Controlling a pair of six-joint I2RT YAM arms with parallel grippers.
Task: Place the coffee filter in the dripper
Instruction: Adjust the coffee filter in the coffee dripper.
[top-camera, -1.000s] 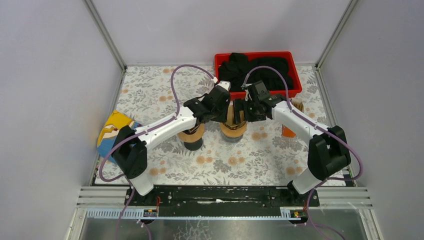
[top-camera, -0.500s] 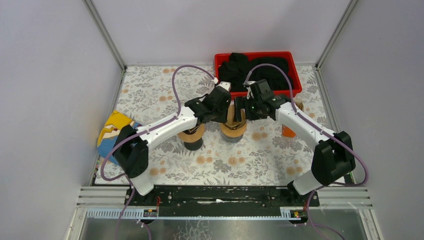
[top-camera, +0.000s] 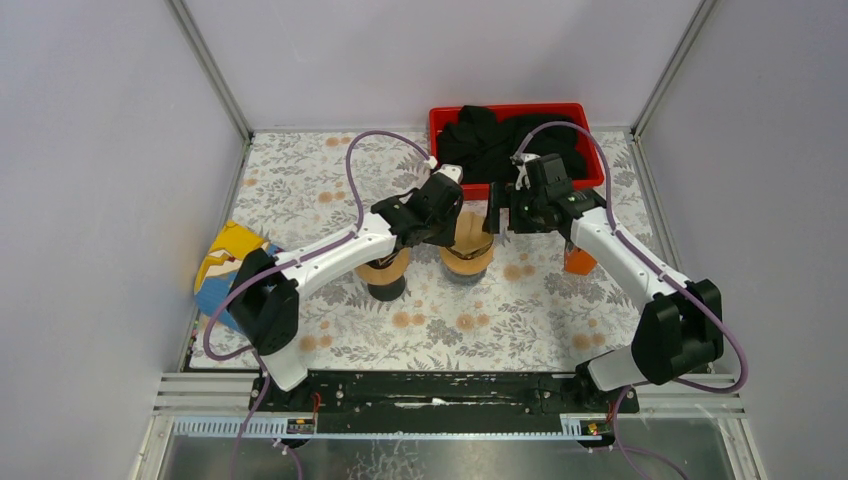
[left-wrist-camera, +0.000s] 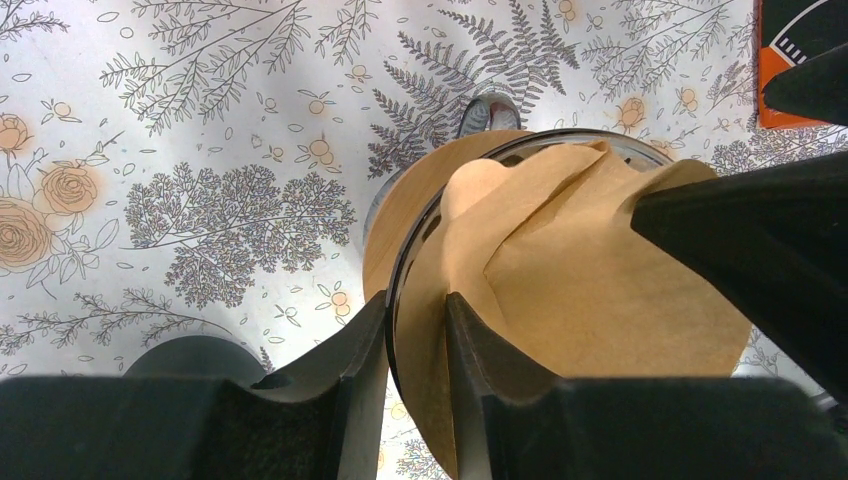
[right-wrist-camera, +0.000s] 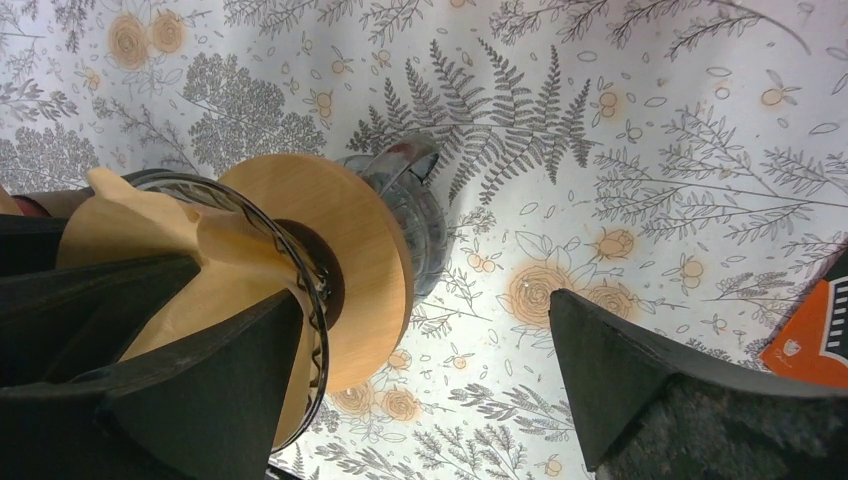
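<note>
Left hand (left-wrist-camera: 415, 305) still pinching the brown coffee filter (left-wrist-camera: 600, 290) against the glass rim of the dripper (right-wrist-camera: 340, 260), filter seated inside the dripper, mid-worktop (top-camera: 330, 170), right hand (right-wrist-camera: 425, 300) spread wide, now drawn back rightward toward the red bin (top-camera: 434, 130)

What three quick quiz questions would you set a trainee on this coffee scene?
1. Where is the filter? A) in the dripper B) in the red bin C) flat on the table
2. True or false: the right gripper is wide open.
3. What does the left gripper pinch?
Key: 1 A; 2 true; 3 the dripper's rim together with the filter's edge.
</note>
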